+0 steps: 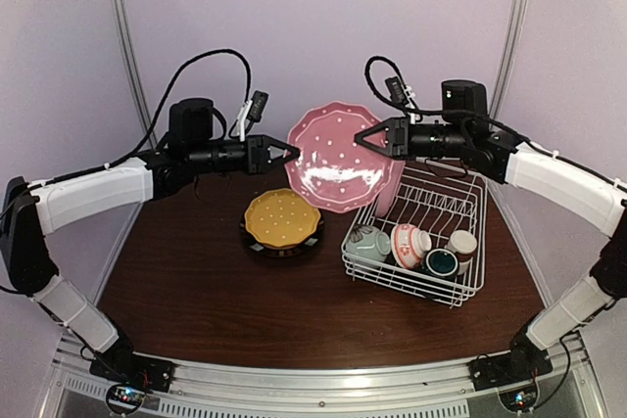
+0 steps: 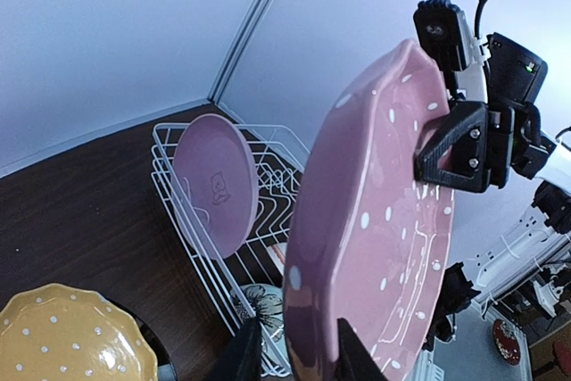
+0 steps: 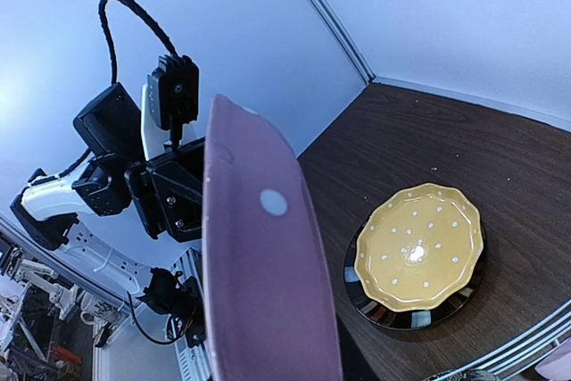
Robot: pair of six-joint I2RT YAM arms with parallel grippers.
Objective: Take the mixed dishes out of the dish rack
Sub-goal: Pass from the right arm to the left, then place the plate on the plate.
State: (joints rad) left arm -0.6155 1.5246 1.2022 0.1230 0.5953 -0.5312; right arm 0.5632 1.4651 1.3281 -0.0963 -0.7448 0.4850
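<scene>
Top external, right gripper (image 1: 364, 139) pinches pink plate (image 1: 338, 165), left gripper (image 1: 291, 154) straddles rim

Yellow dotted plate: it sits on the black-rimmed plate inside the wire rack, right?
No. The yellow dotted plate does sit on the black-rimmed plate, but on the table beside the wire rack, not inside it. The top external view shows this.

No legible text, brand, number or sign found on any surface. Sole mark: a small outlined figure on the pink plate (image 2: 217, 180) standing in the dish rack (image 2: 277, 176); no lettering readable.
</scene>
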